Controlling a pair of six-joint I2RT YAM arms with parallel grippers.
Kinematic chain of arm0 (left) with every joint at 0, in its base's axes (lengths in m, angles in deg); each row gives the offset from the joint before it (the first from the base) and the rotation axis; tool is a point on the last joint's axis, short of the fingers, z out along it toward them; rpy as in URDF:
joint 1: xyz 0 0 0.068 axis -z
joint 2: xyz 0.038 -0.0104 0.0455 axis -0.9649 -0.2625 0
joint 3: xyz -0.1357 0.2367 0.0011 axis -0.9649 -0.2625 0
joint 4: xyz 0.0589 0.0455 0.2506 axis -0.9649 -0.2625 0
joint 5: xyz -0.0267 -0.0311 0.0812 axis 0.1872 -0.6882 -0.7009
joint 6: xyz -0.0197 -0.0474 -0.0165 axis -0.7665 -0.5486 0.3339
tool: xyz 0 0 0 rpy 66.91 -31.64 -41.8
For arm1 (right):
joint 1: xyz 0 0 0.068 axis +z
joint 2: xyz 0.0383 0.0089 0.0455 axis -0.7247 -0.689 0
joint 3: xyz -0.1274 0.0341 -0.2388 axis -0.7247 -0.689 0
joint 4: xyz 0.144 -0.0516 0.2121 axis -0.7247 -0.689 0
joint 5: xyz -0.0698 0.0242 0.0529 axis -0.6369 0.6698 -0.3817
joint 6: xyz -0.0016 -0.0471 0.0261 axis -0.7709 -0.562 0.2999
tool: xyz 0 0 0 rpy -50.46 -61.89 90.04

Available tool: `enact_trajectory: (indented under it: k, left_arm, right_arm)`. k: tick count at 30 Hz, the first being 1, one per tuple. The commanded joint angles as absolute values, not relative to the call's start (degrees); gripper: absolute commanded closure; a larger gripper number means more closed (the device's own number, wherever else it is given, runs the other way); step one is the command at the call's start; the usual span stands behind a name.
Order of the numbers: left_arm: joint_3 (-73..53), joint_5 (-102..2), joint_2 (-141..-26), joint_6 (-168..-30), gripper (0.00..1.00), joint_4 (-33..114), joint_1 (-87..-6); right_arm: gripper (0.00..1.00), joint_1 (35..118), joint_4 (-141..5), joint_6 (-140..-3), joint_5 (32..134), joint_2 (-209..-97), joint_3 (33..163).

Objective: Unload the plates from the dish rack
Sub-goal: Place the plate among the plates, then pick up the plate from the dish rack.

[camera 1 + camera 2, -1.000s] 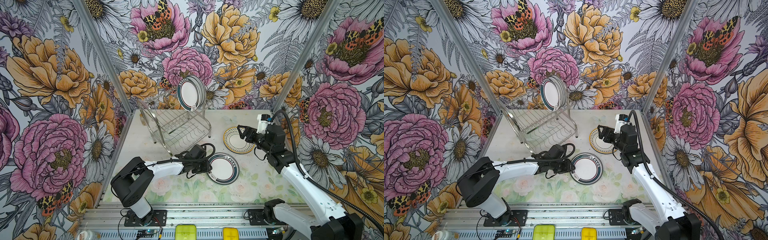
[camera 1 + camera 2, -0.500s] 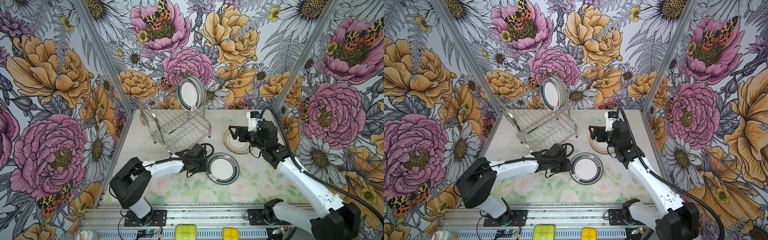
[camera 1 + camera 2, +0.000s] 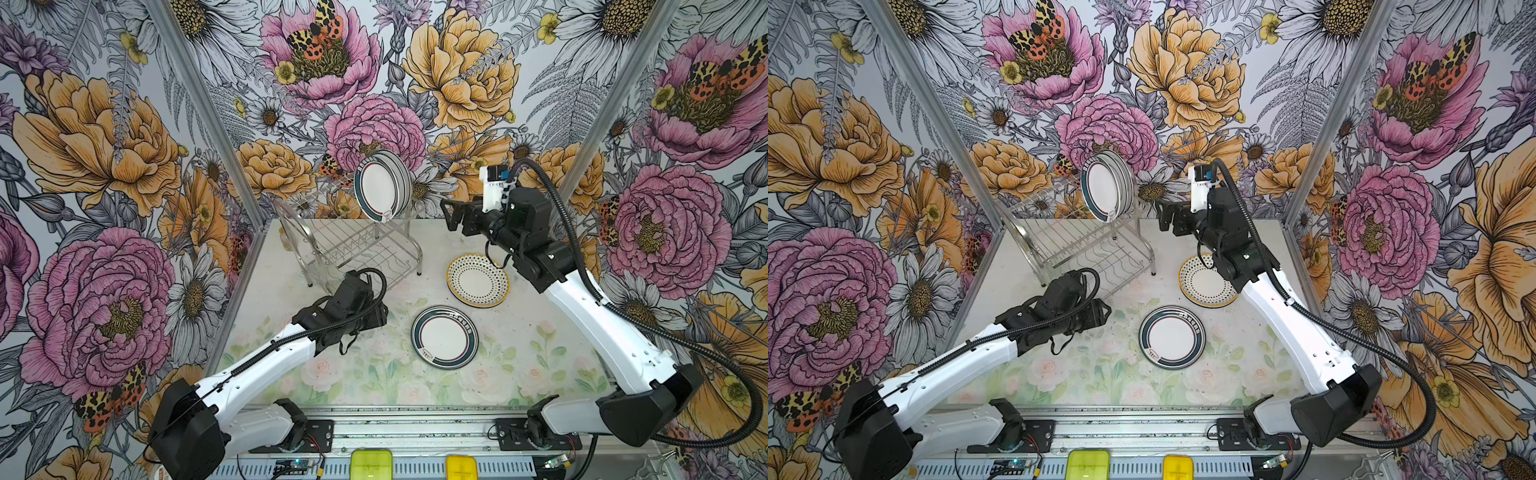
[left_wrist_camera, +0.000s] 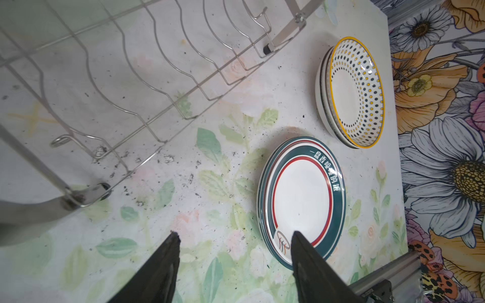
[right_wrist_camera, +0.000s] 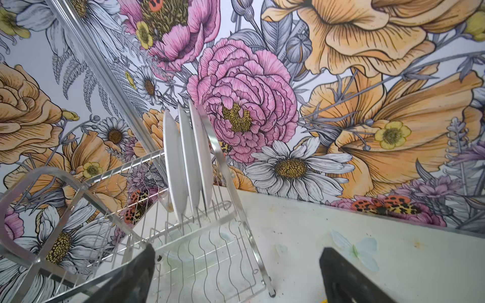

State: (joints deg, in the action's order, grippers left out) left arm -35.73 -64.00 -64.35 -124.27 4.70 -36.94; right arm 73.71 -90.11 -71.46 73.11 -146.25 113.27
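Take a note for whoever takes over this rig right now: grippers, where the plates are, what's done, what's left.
Left gripper: jaws open, empty, low over the table beside the teal-rimmed stack.
Right gripper: jaws open, empty, raised, facing the rack.
Done: teal-rimmed stack and dotted stack lie flat on the table, apart.
Left: about three plates stand upright at one end of the rack's upper tier; unload them.

The dish rack (image 3: 353, 246) is shiny metal wire, the plates (image 3: 380, 189) glossy glazed ceramic, the fingers (image 4: 157, 272) matt black.
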Motion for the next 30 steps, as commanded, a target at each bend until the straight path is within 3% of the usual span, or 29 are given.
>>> enact_trajectory:
  k: [1,11,21,30]
  left_arm:
    - [-38.45,-64.41,-60.89,-122.9,0.31,2.67,-39.02]
    - [-41.81,-60.14,-55.7,-120.94,0.15,2.69,-45.89]
    - [-43.48,-57.89,-51.17,-120.87,0.02,2.76,-49.36]
    - [-43.94,-54.91,-49.06,-119.85,0.01,2.64,-51.74]
  right_arm:
    - [0.01,77.03,-94.47,-73.08,71.03,-150.98,120.81]
    - [0.01,85.32,-95.16,-70.96,73.31,-161.27,136.39]
    - [0.04,85.73,-95.09,-66.69,77.23,-170.15,145.32]
    - [0.12,85.99,-95.18,-66.51,74.99,-175.19,149.56]
